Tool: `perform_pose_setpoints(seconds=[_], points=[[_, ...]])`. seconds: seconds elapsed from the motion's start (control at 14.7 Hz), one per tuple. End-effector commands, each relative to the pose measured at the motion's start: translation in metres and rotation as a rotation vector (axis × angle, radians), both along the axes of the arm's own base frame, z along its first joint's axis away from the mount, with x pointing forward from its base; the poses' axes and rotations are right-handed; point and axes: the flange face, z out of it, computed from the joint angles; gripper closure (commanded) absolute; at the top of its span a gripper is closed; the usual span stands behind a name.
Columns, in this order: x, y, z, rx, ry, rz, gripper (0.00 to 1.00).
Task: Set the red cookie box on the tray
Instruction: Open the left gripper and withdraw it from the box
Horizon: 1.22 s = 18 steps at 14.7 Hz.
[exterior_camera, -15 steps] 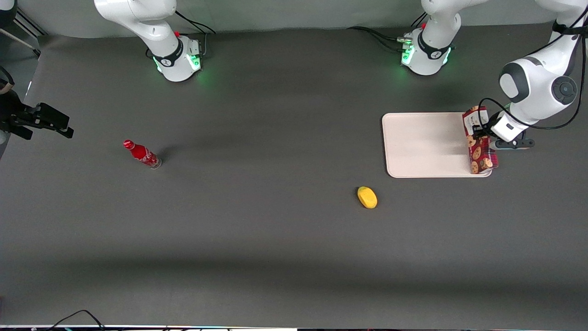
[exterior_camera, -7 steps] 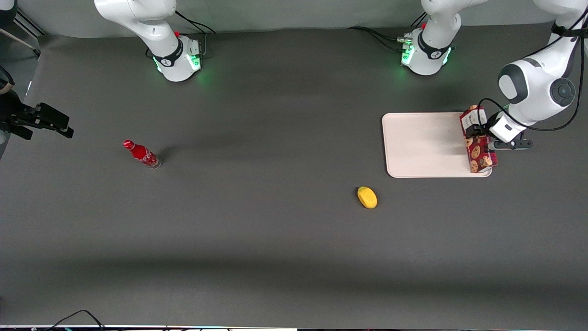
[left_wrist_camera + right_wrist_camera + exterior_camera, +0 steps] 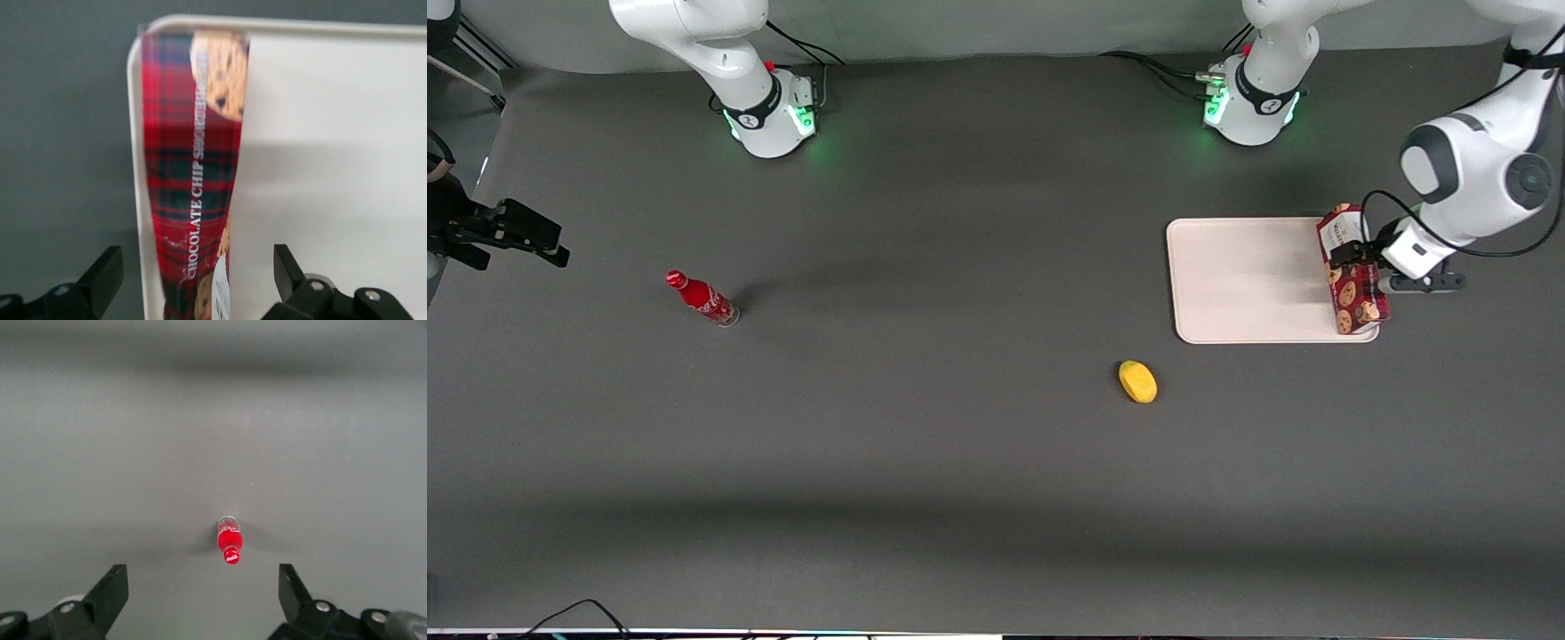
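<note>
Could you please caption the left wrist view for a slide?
Open gripper straddling the red cookie box, which stands along the tray's edge.

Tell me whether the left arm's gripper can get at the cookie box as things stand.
Probably yes. The gripper is open, its fingers standing apart on either side of the cookie box, which stands on its long narrow side along the tray edge toward the working arm's end. Nothing lies between them.

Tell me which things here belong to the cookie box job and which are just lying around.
Job:
red cookie box, on the tray's edge
tray
left arm's tool, open, astride the box

Lying about:
red bottle, toward the parked arm's end
yellow object, nearer the camera than the tray
</note>
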Motion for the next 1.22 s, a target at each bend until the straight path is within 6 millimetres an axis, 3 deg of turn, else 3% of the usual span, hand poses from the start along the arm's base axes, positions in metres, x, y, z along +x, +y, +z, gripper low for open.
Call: perform_pose_setpoints(seconds=[0.0, 0.27, 0.48, 0.68, 0.81, 0.95, 1.15], points=[[0.051, 0.013, 0.085, -0.031, 0.053, -0.020, 0.00], [0.105, 0.014, 0.198, -0.051, 0.107, -0.050, 0.00], [0.135, -0.009, 0.267, -0.024, -0.004, -0.095, 0.00], [0.142, -0.041, 0.299, -0.005, -0.057, -0.112, 0.00], [0.142, -0.077, 0.324, 0.013, -0.095, -0.089, 0.00], [0.136, -0.127, 0.340, 0.023, -0.091, -0.151, 0.00], [0.127, -0.170, 0.355, 0.021, -0.075, -0.202, 0.00]])
